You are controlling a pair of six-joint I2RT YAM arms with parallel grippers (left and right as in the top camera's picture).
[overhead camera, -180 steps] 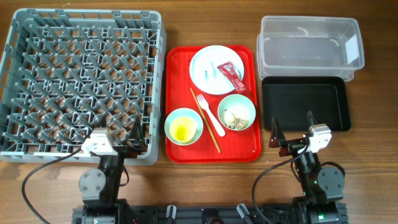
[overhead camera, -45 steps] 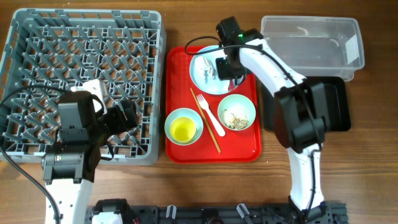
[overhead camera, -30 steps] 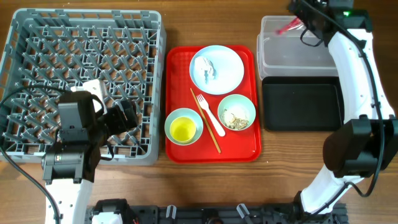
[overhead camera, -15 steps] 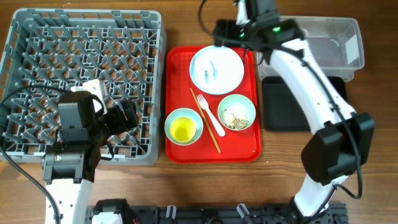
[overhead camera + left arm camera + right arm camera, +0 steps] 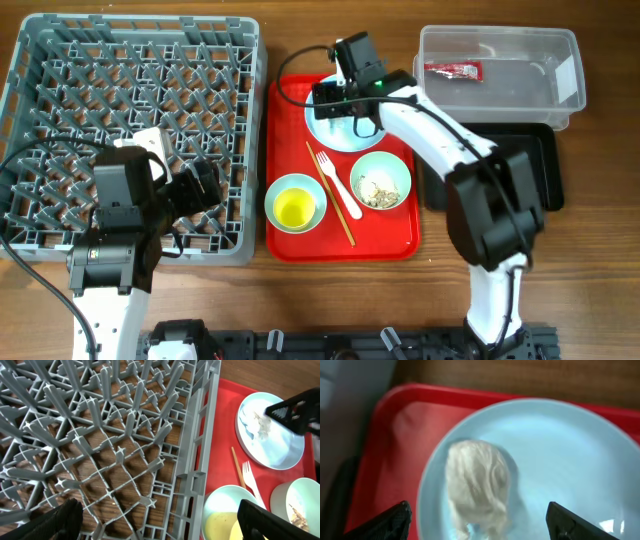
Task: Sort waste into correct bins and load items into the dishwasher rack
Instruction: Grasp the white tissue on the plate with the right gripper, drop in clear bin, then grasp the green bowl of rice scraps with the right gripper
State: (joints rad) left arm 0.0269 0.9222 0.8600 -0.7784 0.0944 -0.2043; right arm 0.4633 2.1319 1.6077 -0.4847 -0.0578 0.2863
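The red sauce packet (image 5: 452, 70) lies in the clear tub (image 5: 500, 95). My right gripper (image 5: 335, 95) is open low over the pale blue plate (image 5: 335, 130). In the right wrist view its fingertips (image 5: 480, 520) straddle the crumpled white paper wad (image 5: 477, 485) on the plate (image 5: 560, 450). My left gripper (image 5: 200, 185) is open and empty over the near right part of the grey rack (image 5: 130, 100). A mint bowl with rice scraps (image 5: 381, 180), yellow liquid in a second mint bowl (image 5: 295, 205), the white fork (image 5: 335, 185) and the chopsticks (image 5: 342, 225) sit on the red tray.
The red serving tray (image 5: 285, 100) lies between the rack and the bins. The black tray (image 5: 551, 165) sits in front of the clear tub, partly under my right arm. The rack's wall (image 5: 197, 460) runs beside the tray in the left wrist view.
My right gripper carried the red packet to the clear tub, left it there and came back low over the plate. The left arm has stayed still over the rack.
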